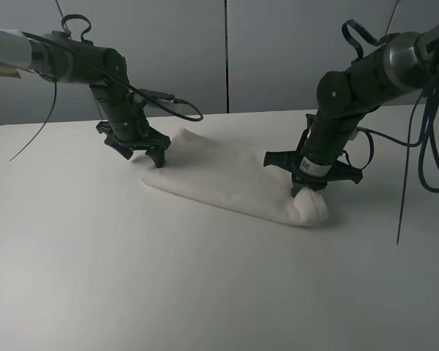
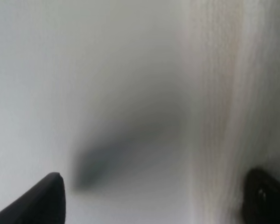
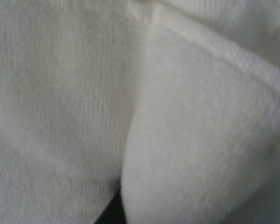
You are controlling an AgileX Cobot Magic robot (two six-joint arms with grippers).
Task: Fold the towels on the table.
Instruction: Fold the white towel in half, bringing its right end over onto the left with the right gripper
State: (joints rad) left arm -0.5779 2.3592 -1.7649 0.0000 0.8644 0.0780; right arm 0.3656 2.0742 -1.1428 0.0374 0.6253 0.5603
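Note:
The white towel (image 1: 234, 186) lies on the table (image 1: 168, 278) as a long folded strip running from the left arm to the right arm. My left gripper (image 1: 143, 157) hovers at the towel's left end, open and empty. In the left wrist view its dark fingertips (image 2: 46, 200) stand wide apart, and the towel's edge (image 2: 233, 93) runs along one side. My right gripper (image 1: 301, 189) is down on the towel's right end and is shut on a bunched fold. The towel (image 3: 186, 130) fills the right wrist view and hides the fingers.
Bare white table surrounds the towel, with wide room in front. A grey wall panel (image 1: 227, 51) stands behind the table's far edge. Cables (image 1: 424, 153) hang from the right arm at the far right.

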